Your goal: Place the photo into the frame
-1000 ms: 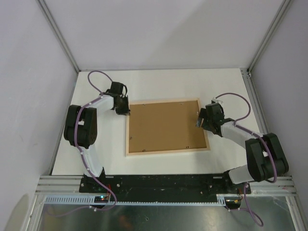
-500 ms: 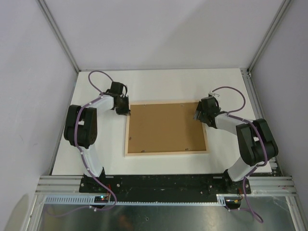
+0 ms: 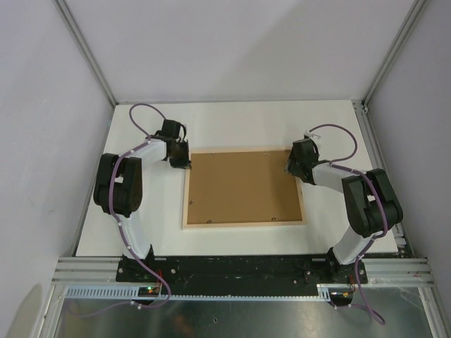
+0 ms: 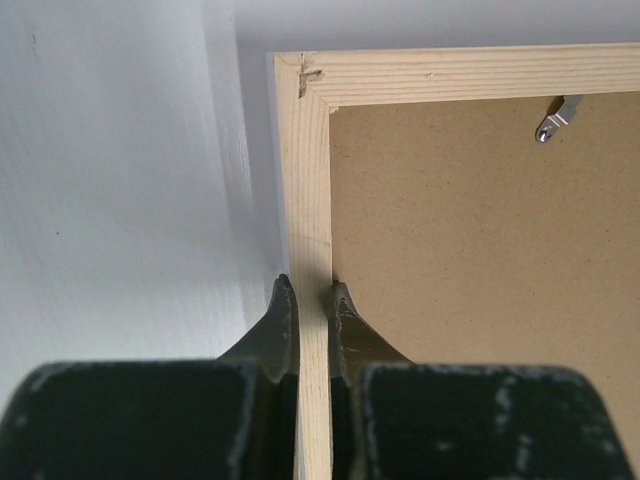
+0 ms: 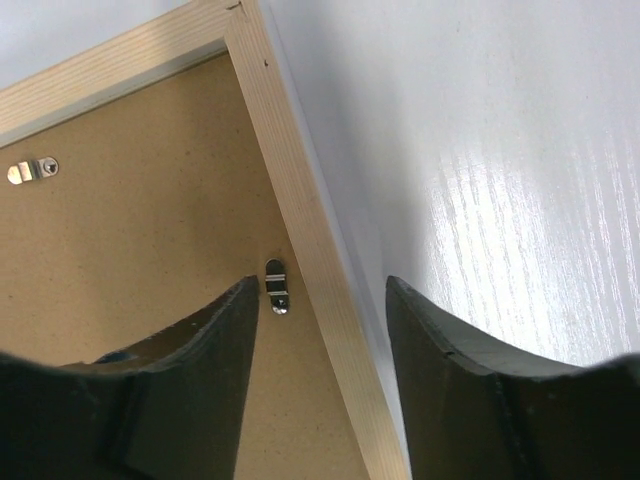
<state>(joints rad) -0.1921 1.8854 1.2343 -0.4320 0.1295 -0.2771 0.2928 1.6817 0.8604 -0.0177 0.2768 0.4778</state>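
The frame (image 3: 239,149) lies back-up on the white table, its pale wood rails around a brown backing board (image 3: 243,186). The photo is hidden. My left gripper (image 3: 184,166) is shut on the frame's left rail (image 4: 310,200) just below the far left corner, one finger outside and one on the board side (image 4: 311,292). My right gripper (image 3: 290,169) stands open astride the right rail (image 5: 300,210) near the far right corner. Its fingertips (image 5: 320,285) are apart from the wood on both sides.
Small metal clips sit on the backing board (image 4: 470,250) along the rails, one (image 5: 276,285) right by my right gripper's inner finger, another (image 4: 555,118) near the top rail. White table (image 3: 239,120) surrounds the frame; enclosure walls stand on three sides.
My right gripper has moved up along the frame's right rail towards the far corner, its jaws narrowing and its arm folding in. The left gripper has stayed put, and the frame has turned slightly.
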